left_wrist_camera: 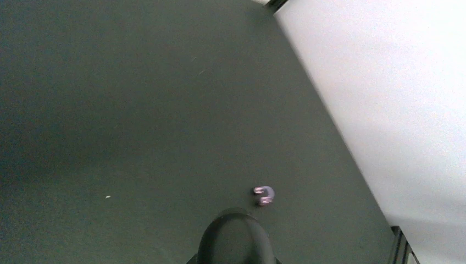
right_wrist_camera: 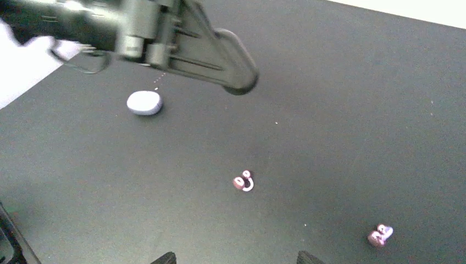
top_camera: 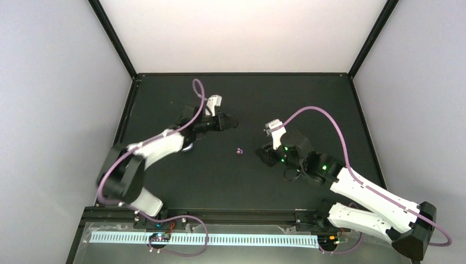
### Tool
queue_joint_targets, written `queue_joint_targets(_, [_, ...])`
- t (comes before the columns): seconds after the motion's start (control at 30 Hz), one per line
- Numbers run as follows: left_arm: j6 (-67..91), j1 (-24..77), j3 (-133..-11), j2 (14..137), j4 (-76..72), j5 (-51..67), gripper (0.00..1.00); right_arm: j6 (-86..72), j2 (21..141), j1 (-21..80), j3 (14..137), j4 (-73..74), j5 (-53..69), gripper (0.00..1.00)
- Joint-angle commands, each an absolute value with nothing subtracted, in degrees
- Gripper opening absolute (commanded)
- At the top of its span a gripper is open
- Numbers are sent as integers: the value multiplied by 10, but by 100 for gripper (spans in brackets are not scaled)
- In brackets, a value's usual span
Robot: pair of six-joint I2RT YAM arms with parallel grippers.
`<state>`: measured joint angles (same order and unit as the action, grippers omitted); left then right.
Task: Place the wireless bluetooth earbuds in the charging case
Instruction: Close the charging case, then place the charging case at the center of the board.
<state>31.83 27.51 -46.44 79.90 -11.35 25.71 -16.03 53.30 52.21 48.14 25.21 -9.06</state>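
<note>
– Right claw (right_wrist_camera: 235, 257) first, please: is it holding anything?

– No. Its two fingertips show at the bottom edge of its own camera. They stand wide apart, with only bare table (right_wrist_camera: 357, 110) between them. It hangs above the surface, angled down at the work.

– Where are the earbuds?

– One purple-pink bud (right_wrist_camera: 243, 182) lies loose on the black table, near that claw at its 12 o'clock. A second bud (right_wrist_camera: 379, 235), the same colour, lies at the claw's 3 o'clock, outside the fingers. Nothing touches either one.

– And the case?

– A pale oval case (right_wrist_camera: 144, 102) sits at 11 o'clock from the first bud, well apart from it. It looks like a closed pebble, though I can't tell for sure whether the lid is down.

– What about the other arm?

– Left claw (right_wrist_camera: 239, 80) is pinched together, with nothing visible between its fingers. It hovers above the table at 12 o'clock from the first bud. In its own camera, that bud lies just past its tip, at 1 o'clock.

– Why are things set up like that?

– My reading is that wide fingers facing a loose bud suit a pick-up, so the right arm seems to be lining up a grasp. The left claw may be waiting to steady or open the case, but that's a guess. Both buds I can see lie outside the case, so the task looks barely begun. The bud is tiny and rounded, and a careless pinch could flick it away.
</note>
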Motion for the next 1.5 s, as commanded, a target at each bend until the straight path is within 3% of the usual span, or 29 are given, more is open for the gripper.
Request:
queue_joint_targets(0.0, [379, 248, -560, 975, -90, 331, 2, -193, 487, 515, 457, 195, -109, 57])
queue_joint_targets(0.27, [409, 246, -679, 1136, -90, 327, 2, -186, 438, 513, 435, 228, -117, 59])
queue_joint_targets(0.47, [375, 246, -740, 1182, 0, 282, 14, -174, 438, 513, 435, 227, -117, 60])
queue_joint_targets(0.8, [347, 246, -767, 1210, 57, 249, 25, -155, 440, 513, 469, 239, -126, 61])
queue_joint_targets(0.97, [338, 245, -749, 1180, 70, 220, 50, -155, 437, 513, 472, 243, -129, 62])
queue_joint_targets(1.13, [319, 235, -711, 1085, 115, 163, 98, -156, 433, 513, 469, 241, -130, 62])
queue_joint_targets(1.37, [303, 206, -609, 859, 224, -31, 99, -158, 441, 513, 453, 217, -111, 63])
queue_joint_targets(1.47, [299, 169, -566, 804, 270, -56, 99, -161, 454, 513, 450, 205, -96, 63])
